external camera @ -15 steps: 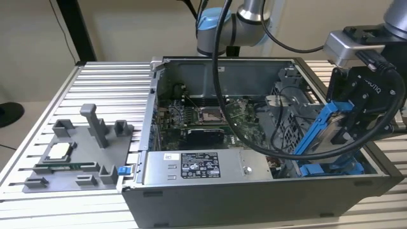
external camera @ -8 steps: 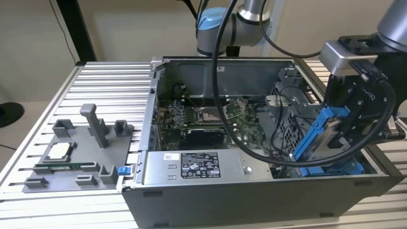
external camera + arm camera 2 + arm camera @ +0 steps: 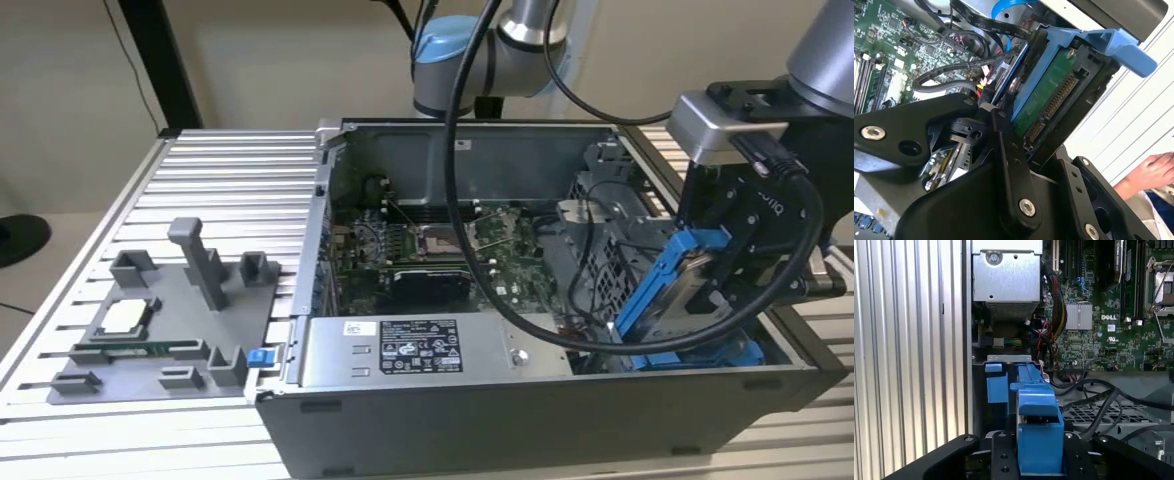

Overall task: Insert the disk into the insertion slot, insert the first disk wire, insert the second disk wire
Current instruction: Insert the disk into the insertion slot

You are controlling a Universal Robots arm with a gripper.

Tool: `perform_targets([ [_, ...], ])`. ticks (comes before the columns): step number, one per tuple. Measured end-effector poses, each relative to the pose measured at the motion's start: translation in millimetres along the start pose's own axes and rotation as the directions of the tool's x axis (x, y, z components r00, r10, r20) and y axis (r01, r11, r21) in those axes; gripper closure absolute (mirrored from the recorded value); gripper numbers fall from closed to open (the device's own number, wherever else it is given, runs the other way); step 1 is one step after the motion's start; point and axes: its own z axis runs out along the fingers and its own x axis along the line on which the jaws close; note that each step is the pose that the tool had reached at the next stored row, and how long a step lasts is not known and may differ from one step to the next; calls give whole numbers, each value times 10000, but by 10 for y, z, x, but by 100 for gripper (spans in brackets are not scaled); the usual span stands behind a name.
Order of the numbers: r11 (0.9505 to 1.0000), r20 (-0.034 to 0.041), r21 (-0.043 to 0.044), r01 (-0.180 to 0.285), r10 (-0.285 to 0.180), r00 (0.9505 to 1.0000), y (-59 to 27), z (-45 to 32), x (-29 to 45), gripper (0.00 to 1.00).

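Gripper [image 3: 718, 285] is closed tight on the disk [image 3: 674, 290], one black finger [image 3: 1010, 170] pressed on each flat side, so it's got a solid hold. You can see the same clamp in the first wrist view, where the gripper [image 3: 1038, 442] pinches the blue carrier frame of the disk [image 3: 1036, 405] between its two fingers. The disk sits toward the exterior view's right, stood on edge and tilted, low end pointing down at the insertion slot [image 3: 701, 355] in the lower right corner of the computer case [image 3: 534, 420]. Can't really tell if that low end is touching the slot's blue rails or just hanging over them. In the second wrist view the disk's [image 3: 1049, 95] green circuit board and connector edge face out, with a bunch of black cables [image 3: 954, 70] just beside it. Motherboard [image 3: 427, 250] is mid-frame in the exterior view, and the grey power supply box [image 3: 400, 350] is in front of it. There's a grey fixture tray [image 3: 147, 340] over on the exterior view's left on the ribbed table [image 3: 227, 190]. Also a person's hand [image 3: 1149, 172] is resting near the case.
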Motion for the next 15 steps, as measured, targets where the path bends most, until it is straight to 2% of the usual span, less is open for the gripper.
perform_targets([
  [15,10000,1,0,0,0,10000,-1,40,1,100],
])
